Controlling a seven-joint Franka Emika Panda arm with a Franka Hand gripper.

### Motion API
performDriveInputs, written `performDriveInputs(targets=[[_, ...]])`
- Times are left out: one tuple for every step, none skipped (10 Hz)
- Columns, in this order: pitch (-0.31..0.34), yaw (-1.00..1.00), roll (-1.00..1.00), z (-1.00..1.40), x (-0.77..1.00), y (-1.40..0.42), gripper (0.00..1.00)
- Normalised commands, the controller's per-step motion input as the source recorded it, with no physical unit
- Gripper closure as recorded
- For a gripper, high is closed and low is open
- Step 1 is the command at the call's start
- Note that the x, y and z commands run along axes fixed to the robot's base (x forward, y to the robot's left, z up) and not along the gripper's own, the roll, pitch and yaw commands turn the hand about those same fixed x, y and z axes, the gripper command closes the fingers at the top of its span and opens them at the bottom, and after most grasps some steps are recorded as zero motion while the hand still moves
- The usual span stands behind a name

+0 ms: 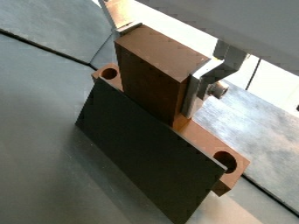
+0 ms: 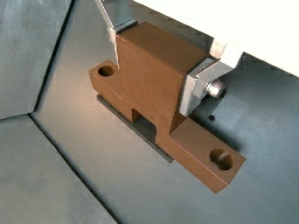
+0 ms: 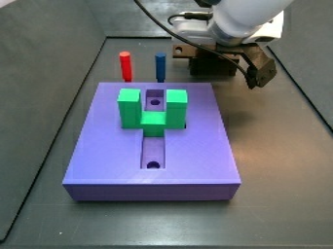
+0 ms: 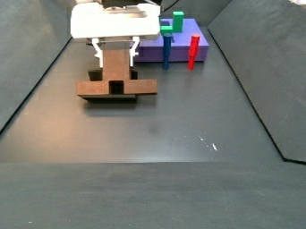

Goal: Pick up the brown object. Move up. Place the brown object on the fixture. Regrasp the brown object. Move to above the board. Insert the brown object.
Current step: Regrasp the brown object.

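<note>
The brown object (image 1: 158, 74) is a bar with a round hole at each end and a tall block rising from its middle. My gripper (image 1: 155, 66) is shut on that block, one silver finger flat against each side, as both wrist views show (image 2: 152, 63). The bar lies against the fixture (image 1: 140, 149), whose dark plate covers the bar's lower part in a wrist view. In a side view the brown object (image 4: 116, 79) is held off the floor under the gripper (image 4: 114, 49), with the fixture (image 4: 114, 99) as a dark strip below it. The purple board (image 3: 196, 146) lies apart from it.
A green U-shaped block (image 3: 152, 107) sits over the board's groove. A red peg (image 3: 125, 65) and a blue peg (image 3: 159, 66) stand upright beside the board. Dark enclosure walls ring the floor.
</note>
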Motion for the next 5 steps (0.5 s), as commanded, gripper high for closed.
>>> performDriveInputs(targets=[[0.0,0.0,0.0,0.0,0.0,0.0,1.0],[0.0,0.0,0.0,0.0,0.0,0.0,1.0],[0.0,0.0,0.0,0.0,0.0,0.0,1.0],[0.0,0.0,0.0,0.0,0.0,0.0,1.0],[0.0,0.0,0.0,0.0,0.0,0.0,1.0]])
